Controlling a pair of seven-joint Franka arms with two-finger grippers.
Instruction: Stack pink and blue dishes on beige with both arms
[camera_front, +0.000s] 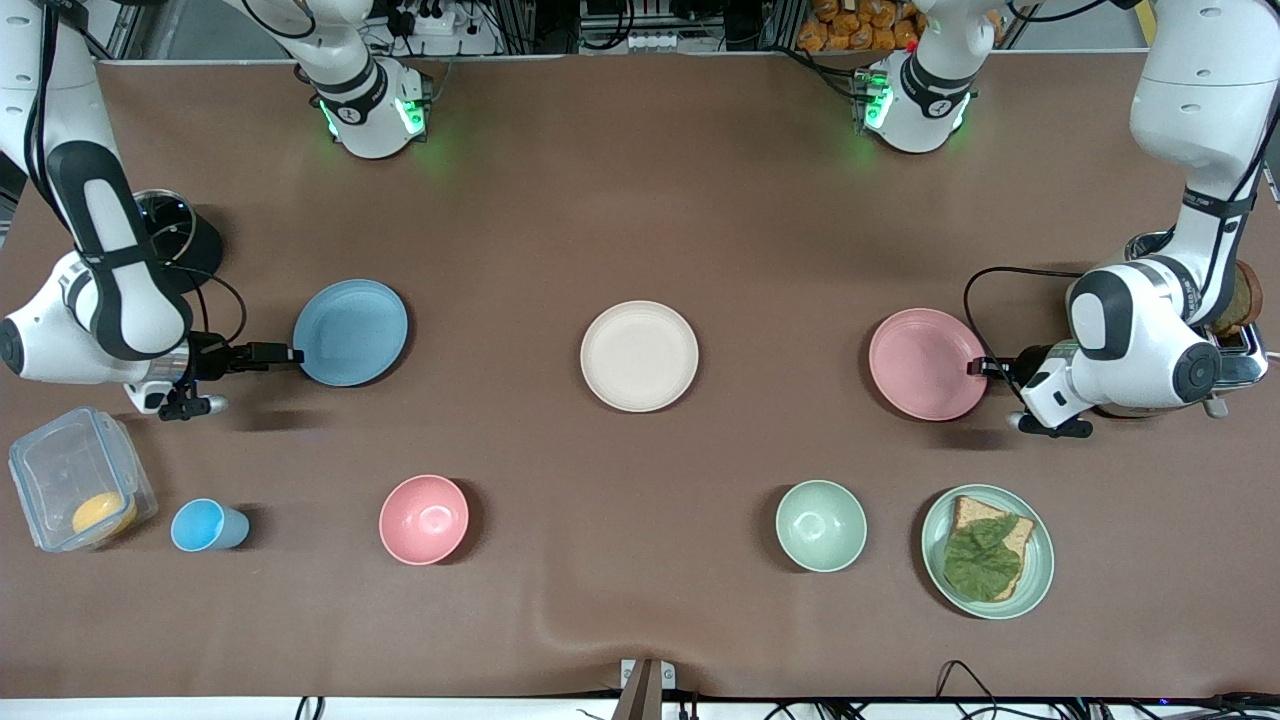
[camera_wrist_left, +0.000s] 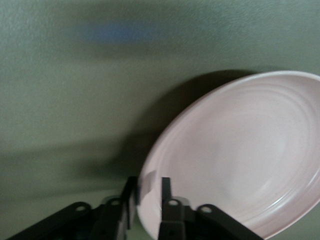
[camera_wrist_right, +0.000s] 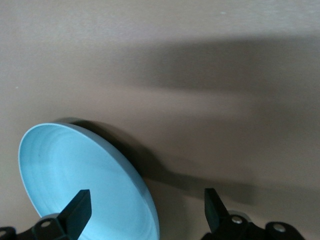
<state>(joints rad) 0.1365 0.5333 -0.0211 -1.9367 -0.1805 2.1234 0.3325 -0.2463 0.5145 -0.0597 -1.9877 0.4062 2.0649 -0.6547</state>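
Brown cloth: covers the desk (camera_front: 640, 200) through the whole front view.
Front view, beige plate: beige plate (camera_front: 639, 356) at the middle of the frame, flat on the desk, well apart from the other two plates.
Front view, blue plate: blue plate (camera_front: 351, 332) in the left half of the frame, toward the right arm's end.
Front view, right claw: right claw (camera_front: 290, 354) low at the blue plate's rim, at that plate's left edge in the frame.
Front view, pink plate: pink plate (camera_front: 928, 363) in the right half of the frame, toward the left arm's end.
Front view, left claw: left claw (camera_front: 983, 367) at the pink plate's rim, at that plate's right edge in the frame.
Front view, lower frame: blue cup (camera_front: 207, 526), pink bowl (camera_front: 424, 519), green bowl (camera_front: 821, 525) and green plate (camera_front: 1040, 560) with toast in a row nearer the camera.
Left wrist view: fingers (camera_wrist_left: 166, 192) narrow, closing around the pink plate's rim; the plate fills the lower right of the frame.
Right wrist view: fingers (camera_wrist_right: 80, 210) spread wide, with the blue plate's rim between them at the lower left of the frame, not gripped.
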